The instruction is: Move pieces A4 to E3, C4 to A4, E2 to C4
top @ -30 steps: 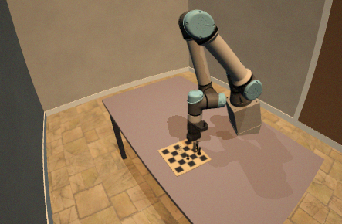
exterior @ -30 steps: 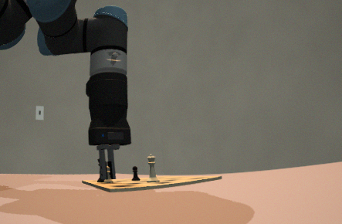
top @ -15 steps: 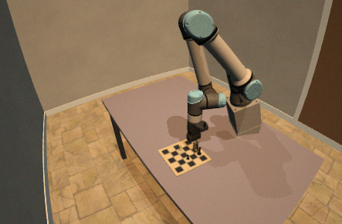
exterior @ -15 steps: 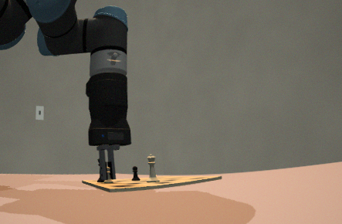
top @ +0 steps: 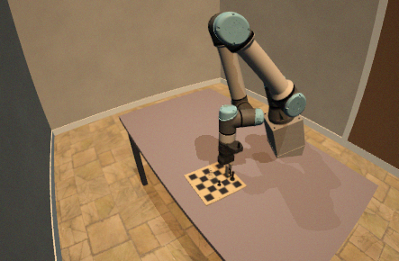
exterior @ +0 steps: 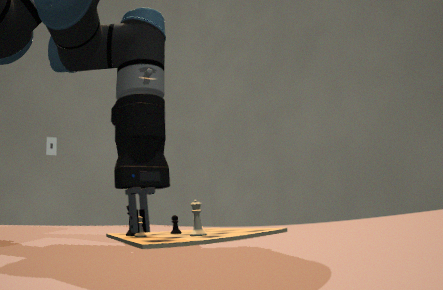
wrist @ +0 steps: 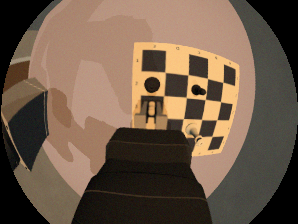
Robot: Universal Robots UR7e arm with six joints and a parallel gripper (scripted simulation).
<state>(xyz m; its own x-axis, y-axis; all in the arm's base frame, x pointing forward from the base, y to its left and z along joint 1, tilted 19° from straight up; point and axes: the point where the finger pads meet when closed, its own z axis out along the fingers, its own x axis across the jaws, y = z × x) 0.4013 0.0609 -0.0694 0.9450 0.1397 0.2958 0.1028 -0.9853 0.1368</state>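
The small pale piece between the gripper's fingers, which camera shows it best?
The exterior view: it shows the pale piece side-on, low at the board, with the gripper shut on it. The wrist view shows only its top between the fingers. In the top view it is too small to make out under the arm.

My dark grey two-finger gripper (exterior: 138, 220) hangs from a black wrist housing (exterior: 140, 145) with a light grey band and pale blue joint caps. My jaws are closed on a small cream chess piece (exterior: 140, 226). Below lies a flat tan-and-black checkered chessboard (top: 214, 182) with a tan border. A small black pawn (exterior: 175, 224) and a tall off-white chess piece (exterior: 196, 218) stand on it. The board rests on a dusty pink table top (top: 305, 202), over a floor of tan stone tiles (top: 98, 216), before grey-beige walls (exterior: 314, 100).
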